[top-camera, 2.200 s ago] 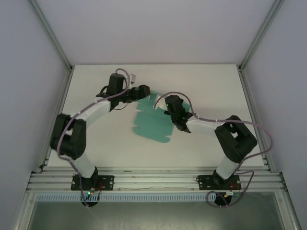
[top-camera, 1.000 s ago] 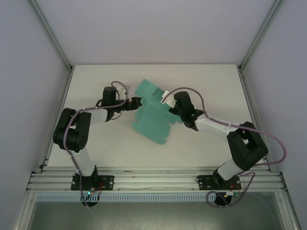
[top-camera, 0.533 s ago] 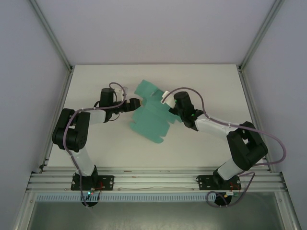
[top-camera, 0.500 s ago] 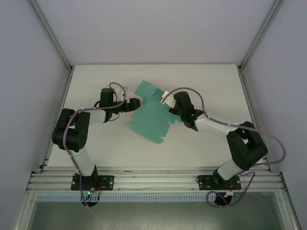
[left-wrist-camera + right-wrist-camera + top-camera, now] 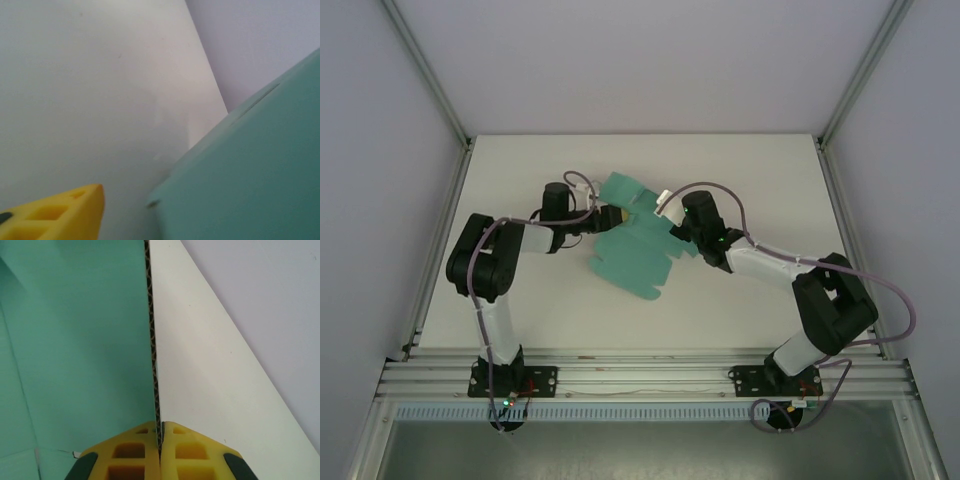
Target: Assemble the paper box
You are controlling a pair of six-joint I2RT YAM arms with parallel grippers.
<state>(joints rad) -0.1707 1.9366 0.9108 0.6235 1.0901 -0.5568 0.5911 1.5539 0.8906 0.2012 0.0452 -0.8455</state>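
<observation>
The paper box (image 5: pixel 638 248) is a teal die-cut sheet with flaps, held tilted above the white table near its middle. My right gripper (image 5: pixel 682 236) grips its right edge. In the right wrist view the yellow fingers (image 5: pixel 135 450) of that gripper (image 5: pixel 160 429) are shut on the sheet's corrugated edge, the paper box (image 5: pixel 75 340) spreading left. My left gripper (image 5: pixel 611 216) is at the sheet's upper left flap. The left wrist view has one yellow finger (image 5: pixel 70 212) standing apart from the paper box (image 5: pixel 250 175); the other finger is hidden behind the sheet.
The white table (image 5: pixel 530 300) is walled in by grey panels and aluminium posts (image 5: pixel 442 110). A metal rail (image 5: pixel 640 375) runs along the near edge by the arm bases. The table's far edge (image 5: pixel 240 355) meets the wall close beyond the right gripper.
The right gripper raised the sheet off the table and holds it steady. The left gripper has slid right to the sheet's upper left flap, its jaws narrowing.
</observation>
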